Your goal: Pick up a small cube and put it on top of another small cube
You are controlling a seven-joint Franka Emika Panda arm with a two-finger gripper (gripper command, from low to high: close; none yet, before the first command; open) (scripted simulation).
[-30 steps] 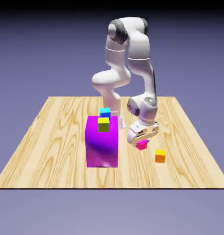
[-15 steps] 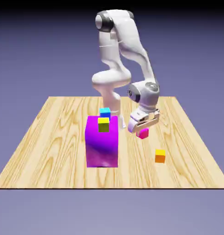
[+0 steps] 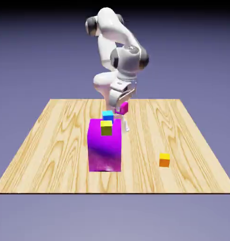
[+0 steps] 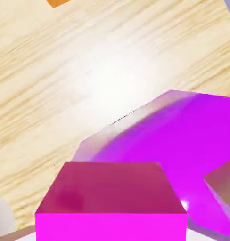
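The small magenta-pink cube hangs in the air, and my gripper is shut on it, above and just behind the large purple block. In the hand view the held cube fills the bottom middle and hides most of my fingers. The purple block lies below it to the right. A small yellow-green cube rests on the purple block's top. A small cyan cube shows at the block's far edge. A small orange cube sits on the table on the exterior view's right.
The wooden table spreads around the block. The arm's white base stands behind the block at the table's far edge. A corner of the orange cube shows at the hand view's top.
My gripper closed on the magenta-pink cube near the table, lifted it, and carried it up and toward the exterior view's left, over the purple block's far side.
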